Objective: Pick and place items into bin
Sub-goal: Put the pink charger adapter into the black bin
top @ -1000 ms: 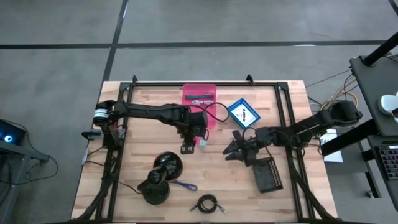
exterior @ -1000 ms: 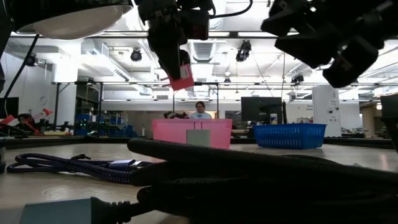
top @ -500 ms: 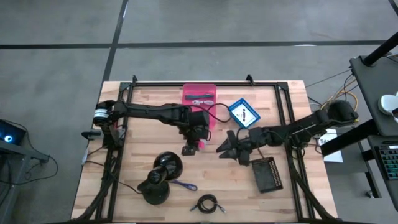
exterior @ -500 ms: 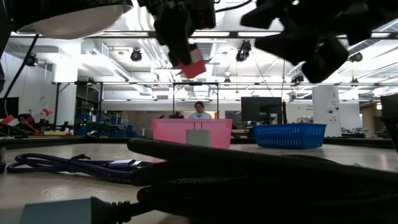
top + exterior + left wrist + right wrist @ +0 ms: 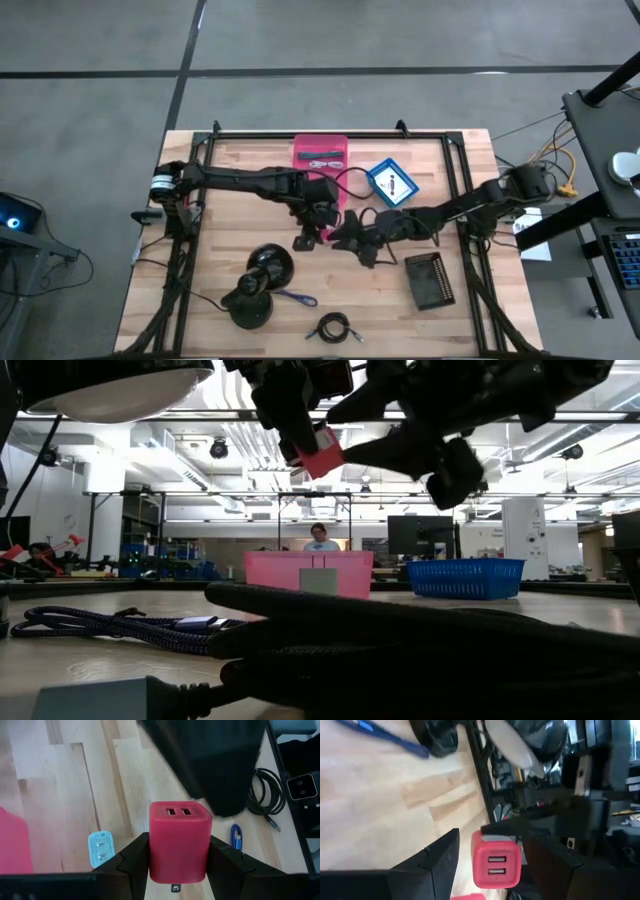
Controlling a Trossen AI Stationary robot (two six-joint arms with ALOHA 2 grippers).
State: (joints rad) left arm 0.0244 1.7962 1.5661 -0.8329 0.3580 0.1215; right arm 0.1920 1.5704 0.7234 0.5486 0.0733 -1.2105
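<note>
Between the right tool's spread fingers, take the pink cube squarely before loosening the left tool's grip.

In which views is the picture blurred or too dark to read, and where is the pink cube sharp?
Left wrist view: pink cube sharp between the left gripper fingers; dark blur above it. Right wrist view: table and background smeared. Low view: foreground black cable blurred, arms dark against bright ceiling lights.

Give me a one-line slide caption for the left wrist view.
Left gripper shut on a pink cube-shaped USB charger above the wooden table, the right gripper close ahead.
</note>
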